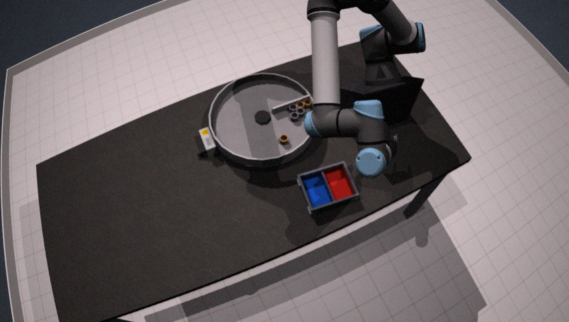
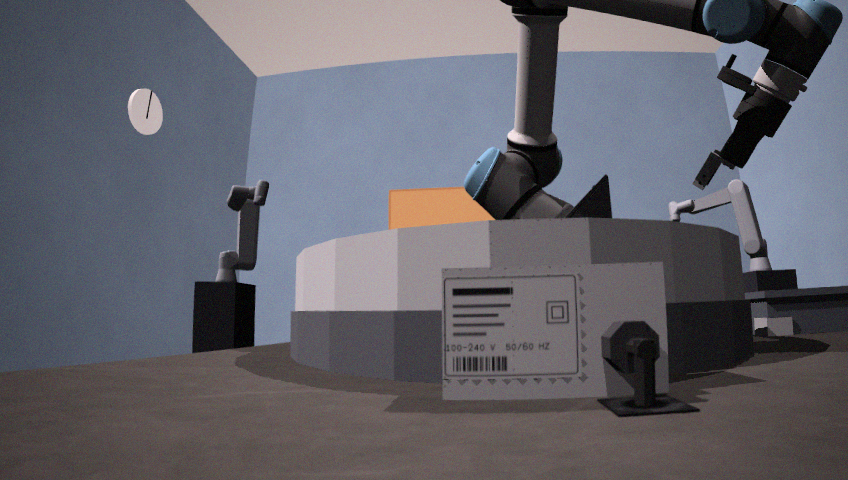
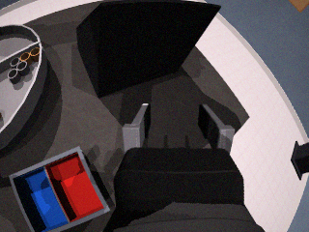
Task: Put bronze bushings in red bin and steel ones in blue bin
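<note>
Bushings clustered against turntable bar, apparently touching.

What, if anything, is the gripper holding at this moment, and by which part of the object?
Nothing is held. The gripper is open with only air between its fingers, away from the turntable; the bushings lie on the turntable.

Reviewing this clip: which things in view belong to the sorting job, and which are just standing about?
Job: turntable; lone bronze bushing; bushing cluster by the bar; red bin; blue bin; open, empty gripper.

Standing about: label plate; wall clock; orange panel; background arm.
</note>
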